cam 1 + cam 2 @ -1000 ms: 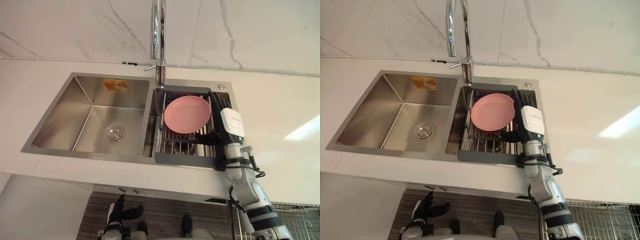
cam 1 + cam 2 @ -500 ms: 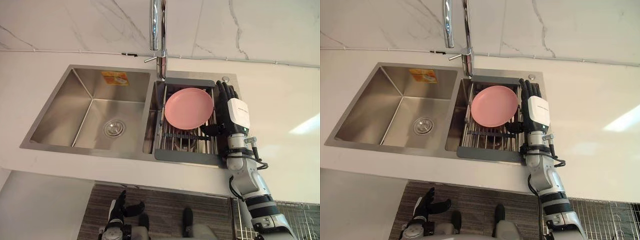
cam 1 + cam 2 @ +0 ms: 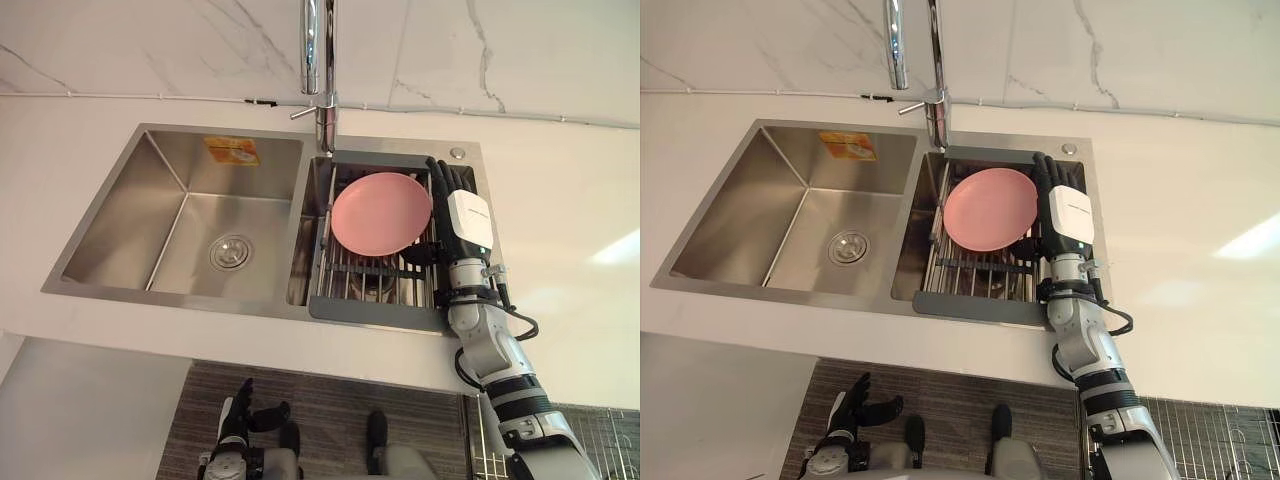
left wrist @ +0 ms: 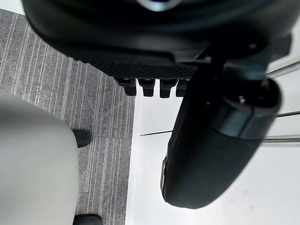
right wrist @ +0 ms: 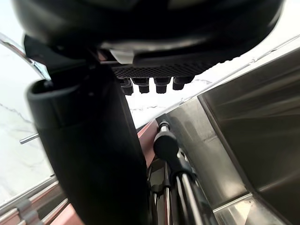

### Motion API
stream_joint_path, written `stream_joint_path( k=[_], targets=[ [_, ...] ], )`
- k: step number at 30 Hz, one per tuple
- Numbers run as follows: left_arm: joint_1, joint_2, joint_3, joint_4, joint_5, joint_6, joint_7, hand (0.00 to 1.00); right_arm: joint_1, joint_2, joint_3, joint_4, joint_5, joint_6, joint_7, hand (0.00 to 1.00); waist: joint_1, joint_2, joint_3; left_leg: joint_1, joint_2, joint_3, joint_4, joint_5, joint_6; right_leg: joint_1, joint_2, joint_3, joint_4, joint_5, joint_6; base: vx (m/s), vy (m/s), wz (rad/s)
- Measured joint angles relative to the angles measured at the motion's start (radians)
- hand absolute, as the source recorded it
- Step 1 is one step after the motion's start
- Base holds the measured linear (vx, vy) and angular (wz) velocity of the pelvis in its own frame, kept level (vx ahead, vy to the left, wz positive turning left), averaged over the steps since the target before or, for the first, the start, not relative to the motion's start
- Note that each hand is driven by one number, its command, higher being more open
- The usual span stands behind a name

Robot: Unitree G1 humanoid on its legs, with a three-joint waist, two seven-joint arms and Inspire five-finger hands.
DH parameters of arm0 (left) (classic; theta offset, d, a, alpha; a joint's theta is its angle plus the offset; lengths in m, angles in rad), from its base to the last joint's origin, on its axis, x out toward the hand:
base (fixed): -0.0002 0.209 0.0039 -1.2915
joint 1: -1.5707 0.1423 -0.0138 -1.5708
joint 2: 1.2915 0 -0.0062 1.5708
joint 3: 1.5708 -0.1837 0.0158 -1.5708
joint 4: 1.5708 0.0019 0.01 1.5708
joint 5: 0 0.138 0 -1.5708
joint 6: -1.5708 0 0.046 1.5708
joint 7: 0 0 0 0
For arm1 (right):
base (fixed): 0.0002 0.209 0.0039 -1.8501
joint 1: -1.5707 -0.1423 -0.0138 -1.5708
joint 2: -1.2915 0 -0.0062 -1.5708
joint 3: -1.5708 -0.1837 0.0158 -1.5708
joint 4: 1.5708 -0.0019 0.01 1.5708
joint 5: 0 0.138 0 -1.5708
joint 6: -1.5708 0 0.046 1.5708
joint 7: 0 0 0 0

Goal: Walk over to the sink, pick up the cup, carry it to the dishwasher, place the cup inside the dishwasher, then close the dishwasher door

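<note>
A pink plate (image 3: pixel 380 212) lies nearly flat in a grey dish rack (image 3: pixel 370 312) set in the right basin of the steel sink (image 3: pixel 170 297). My right hand (image 3: pixel 468 215) lies over the rack's right side, just beside the plate, open with fingers straight and pointing toward the wall. Its thumb (image 3: pixel 420 257) reaches under the plate's lower right edge. In the right wrist view the thumb (image 5: pixel 89 154) stands before the rack bars (image 5: pixel 173 159) and the plate's pink edge (image 5: pixel 148 135). Below the bars under the plate sits a dark round shape (image 3: pixel 372 290); I cannot tell what it is. My left hand (image 3: pixel 240 425) hangs open low, near the floor.
A tall chrome faucet (image 3: pixel 320 60) rises behind the divider between the basins. The left basin (image 3: pixel 190 230) holds only its drain. White counter surrounds the sink, with a marble wall behind. A wire basket (image 3: pixel 1210 430) shows at the lower right, below counter level.
The view has shifted a little. My right hand has reached farther along the rack's right side and drawn closer to the plate. The left hand stays low.
</note>
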Motion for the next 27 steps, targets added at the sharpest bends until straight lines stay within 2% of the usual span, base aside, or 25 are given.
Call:
stream_joint_path(
  k=[6, 7, 18, 27],
  targets=[
    [-0.001, 0.0, 0.0, 0.0, 0.0, -0.001, 0.001, 1.0, -0.019, -0.015, 0.048, 0.005, -0.001, -0.001, 0.008, 1.0, 0.002, 0.0, 0.001, -0.004, 0.002, -0.001, -0.001, 0.002, 0.002, -0.005, 0.002, -0.001, 0.002, 0.0, -0.001, -0.01, -0.002, 0.0],
    [-0.001, 0.0, -0.001, 0.0, 0.0, -0.003, 0.001, 1.0, -0.025, -0.014, 0.064, 0.005, -0.002, -0.003, 0.009, 0.0, 0.003, 0.0, 0.001, -0.004, 0.002, -0.001, -0.002, 0.003, 0.002, -0.005, 0.002, -0.002, 0.002, 0.0, -0.001, 0.0, 0.0, 0.0],
    [-0.002, 0.002, -0.001, 0.001, -0.003, -0.013, 0.001, 1.0, -0.093, -0.078, 0.183, 0.061, -0.01, -0.029, 0.03, 0.0, 0.002, -0.001, 0.009, -0.006, 0.005, -0.001, -0.018, 0.02, -0.007, -0.012, 0.007, -0.004, 0.001, 0.005, -0.007, 0.0, 0.0, 0.0],
    [-0.007, 0.006, -0.003, 0.001, -0.021, -0.015, 0.001, 1.0, -0.165, -0.102, 0.201, 0.069, -0.011, -0.062, 0.032, 0.0, 0.006, -0.007, 0.019, -0.005, 0.015, -0.005, -0.028, 0.029, -0.007, -0.019, 0.02, -0.008, 0.001, 0.009, -0.013, -0.01, -0.009, 0.01]
  ],
)
